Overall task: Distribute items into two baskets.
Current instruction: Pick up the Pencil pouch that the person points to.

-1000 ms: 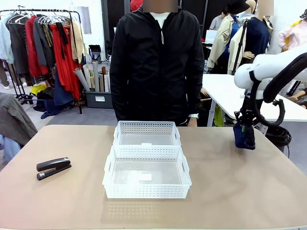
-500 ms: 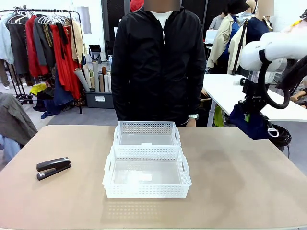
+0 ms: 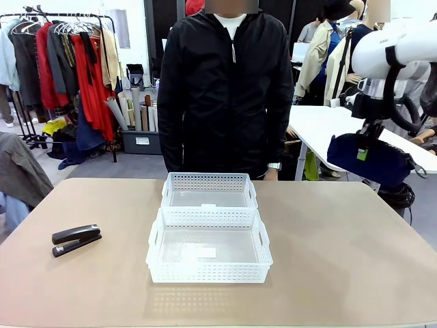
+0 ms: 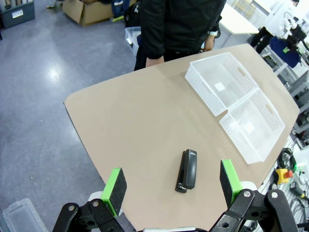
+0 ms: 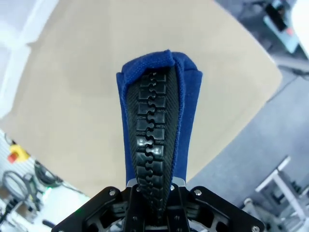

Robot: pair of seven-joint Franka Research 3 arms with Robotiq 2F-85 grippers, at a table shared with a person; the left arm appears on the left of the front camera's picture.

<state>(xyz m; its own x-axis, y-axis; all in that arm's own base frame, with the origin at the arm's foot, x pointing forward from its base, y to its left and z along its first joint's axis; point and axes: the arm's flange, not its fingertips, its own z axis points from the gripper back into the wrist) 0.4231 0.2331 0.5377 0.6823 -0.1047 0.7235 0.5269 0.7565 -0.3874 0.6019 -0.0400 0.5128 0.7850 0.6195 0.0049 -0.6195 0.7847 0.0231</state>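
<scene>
Front view: the tan table [image 3: 341, 273] lies bare along its near edge and over its whole right half, leaving open room on both sides of the two white baskets, which stand touching at mid-table, the near basket [image 3: 208, 272] before the far basket [image 3: 208, 182], both empty. The black stapler [image 3: 76, 239] lies flat near the left edge, well apart from them. A person [image 3: 222, 89] in a black jacket stands at the far edge; a clothes rail [image 3: 61, 68] stands far left and a white table [image 3: 317, 123] far right. The right gripper [image 3: 364, 154] is clamped on the navy pouch [image 3: 390, 167], held broadside in the air beyond the table's far right corner. A second earlier the pouch hung lower and end-on just over that edge; the stapler and baskets have not moved. Left wrist view: the left gripper [image 4: 170, 176] hovers high with its green fingers [image 4: 114, 184] wide apart, the stapler [image 4: 187, 170] on the table below between them; bare tabletop surrounds it, with the near basket [image 4: 236, 140] and far basket [image 4: 200, 89] farther off and grey floor [image 4: 38, 96] past the edge. Right wrist view: the pouch [image 5: 186, 121] rises edge-on from the closed right gripper [image 5: 153, 193], its black zip [image 5: 149, 135] facing the camera, over the table [image 5: 72, 72] and its curved edge.
</scene>
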